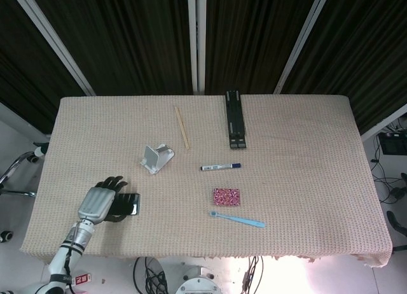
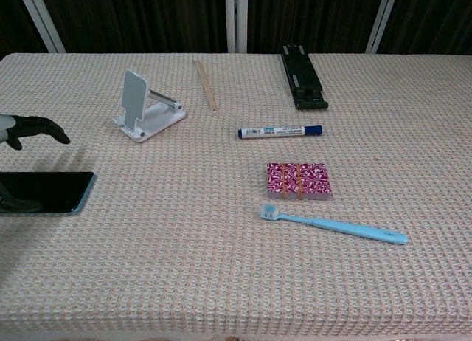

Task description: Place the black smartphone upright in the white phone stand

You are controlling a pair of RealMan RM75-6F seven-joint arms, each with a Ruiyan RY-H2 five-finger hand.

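The black smartphone (image 1: pixel 132 205) lies flat, screen up, near the table's front left; most of it is hidden under my left hand in the head view. The chest view shows more of the smartphone (image 2: pixel 46 191). My left hand (image 1: pixel 102 203) hovers over its left part, fingers apart, with the fingers (image 2: pixel 33 127) beyond the far long edge and the thumb by the near edge. I see no grip on it. The white phone stand (image 1: pixel 156 159) is empty, farther back and to the right; it also shows as the stand (image 2: pixel 144 108) in the chest view. My right hand is mostly out of sight.
A wooden stick (image 1: pixel 182 126) and a black bracket (image 1: pixel 235 119) lie at the back. A blue-capped marker (image 1: pixel 220 167), a pink patterned pad (image 1: pixel 226 196) and a light blue toothbrush (image 1: pixel 236 219) lie right of centre. The woven tablecloth's left edge (image 1: pixel 44 179) is close to my left arm.
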